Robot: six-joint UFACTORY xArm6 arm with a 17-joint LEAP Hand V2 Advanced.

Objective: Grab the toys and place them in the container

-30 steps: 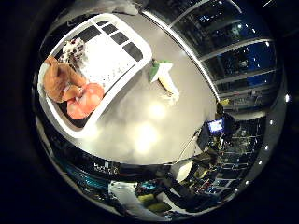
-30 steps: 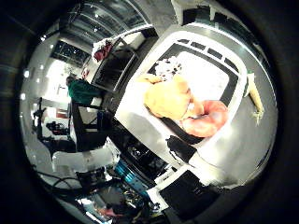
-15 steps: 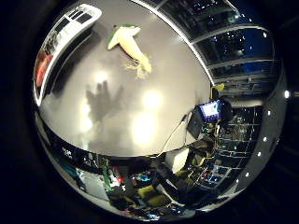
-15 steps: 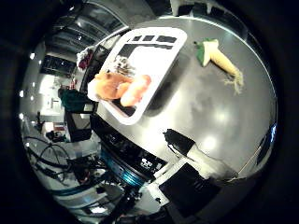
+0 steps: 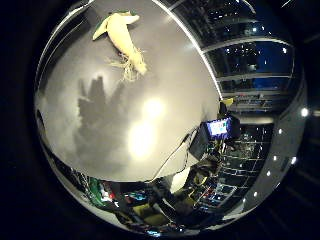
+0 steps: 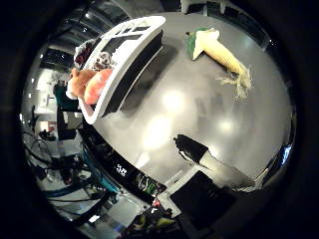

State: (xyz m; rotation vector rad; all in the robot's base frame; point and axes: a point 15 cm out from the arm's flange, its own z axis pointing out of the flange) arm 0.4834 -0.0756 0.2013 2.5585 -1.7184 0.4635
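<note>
Hovering: right hand (image 6: 214, 164) above grey tabletop (image 5: 165, 75) | target: pale-yellow plush corn cob with green husk (image 6: 219, 52), lying flat, well apart, tassel end nearer | white slatted container (image 6: 132, 47) beyond | finger state: cannot tell

The grey table (image 6: 199, 114) is lying open for most of its surface. Only two things are standing on it: a corn toy (image 6: 219, 52) and a white container (image 6: 124, 55). Between the corn toy and the container a wide strip of bare table is staying free, so they are well apart. Around the corn toy nothing is touching it, and the way from above is open. The container is sitting near the table edge, its walls rising as the only high obstacle, and soft toys (image 6: 89, 84) are filling part of it
</note>
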